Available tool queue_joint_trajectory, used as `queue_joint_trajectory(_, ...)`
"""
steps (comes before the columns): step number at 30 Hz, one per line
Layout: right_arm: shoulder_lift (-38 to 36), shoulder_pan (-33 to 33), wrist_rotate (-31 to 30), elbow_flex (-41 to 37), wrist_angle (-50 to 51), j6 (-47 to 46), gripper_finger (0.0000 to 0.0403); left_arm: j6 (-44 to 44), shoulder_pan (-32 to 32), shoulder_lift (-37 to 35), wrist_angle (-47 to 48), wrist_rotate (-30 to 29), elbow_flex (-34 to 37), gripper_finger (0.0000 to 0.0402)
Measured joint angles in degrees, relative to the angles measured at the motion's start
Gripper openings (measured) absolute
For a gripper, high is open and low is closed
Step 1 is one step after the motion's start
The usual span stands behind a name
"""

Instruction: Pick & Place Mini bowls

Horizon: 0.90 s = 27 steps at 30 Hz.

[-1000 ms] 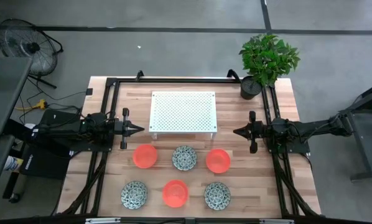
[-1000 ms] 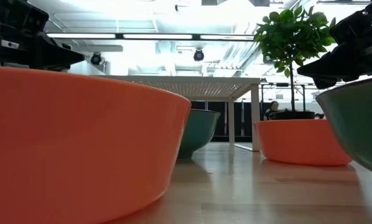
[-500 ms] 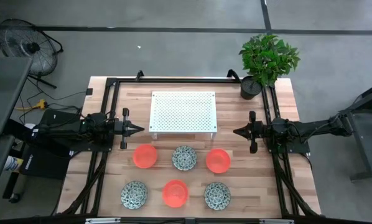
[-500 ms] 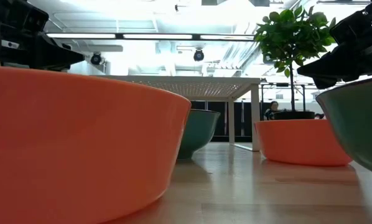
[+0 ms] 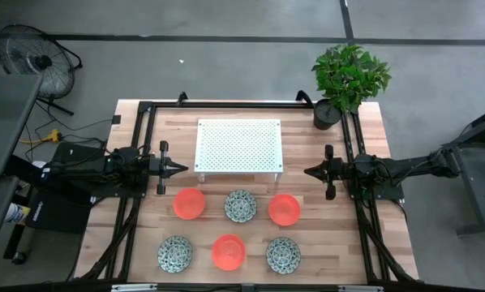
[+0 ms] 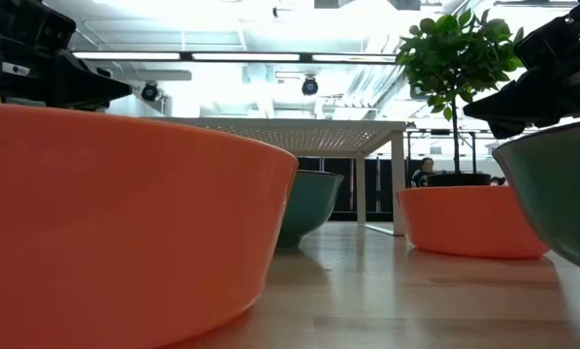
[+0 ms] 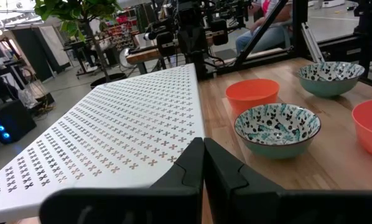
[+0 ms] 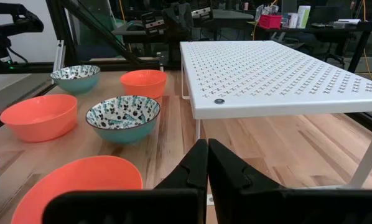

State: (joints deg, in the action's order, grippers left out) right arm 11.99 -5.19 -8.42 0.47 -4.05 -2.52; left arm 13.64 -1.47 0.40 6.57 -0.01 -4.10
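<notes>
Mini bowls (image 5: 241,206) empty on table (image 5: 388,243)

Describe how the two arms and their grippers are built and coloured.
Both arms are dark, nearly black, made of chunky jointed segments. The left gripper and right gripper each taper to two slim matte black fingers, with a short crossbar behind them. Small white labels but no loose cables are visible on the grippers.

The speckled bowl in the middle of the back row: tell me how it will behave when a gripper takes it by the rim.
The speckled bowl looks rigid and glossy, so its rim will probably hold shape but may slip between fingers. Its rounded wall narrows towards the foot, so an off-centre pinch could tip it. The orange bowls beside it stand apart, likely leaving room.
</notes>
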Motion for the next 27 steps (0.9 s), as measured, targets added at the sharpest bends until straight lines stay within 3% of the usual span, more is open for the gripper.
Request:
queue_joint_trajectory(3,-0.01,-0.01,-0.09,0.01,-0.04,0.89,0.0000,0.00,0.00,0.00,0.01,0.01,0.00,0.0000)
queue_joint_trajectory(9,0.00,0.02,-5.11,0.00,-0.06,13.87,0.0000,-0.01,0.01,0.00,0.00,0.00,0.00,0.0000)
queue_joint_trajectory(13,-0.02,0.01,-7.59,0.02,-0.22,16.71,0.0000,0.01,0.00,0.00,0.02,0.00,0.00,0.0000)
queue_joint_trajectory(18,0.00,-0.01,-7.60,0.01,-0.24,13.91,0.0000,0.00,0.00,-0.01,0.00,0.00,0.00,0.0000)
queue_joint_trajectory(27,-0.01,-0.01,-6.43,0.01,-0.46,-5.26,0.0000,-0.01,0.02,-0.02,0.00,0.02,0.00,0.0000)
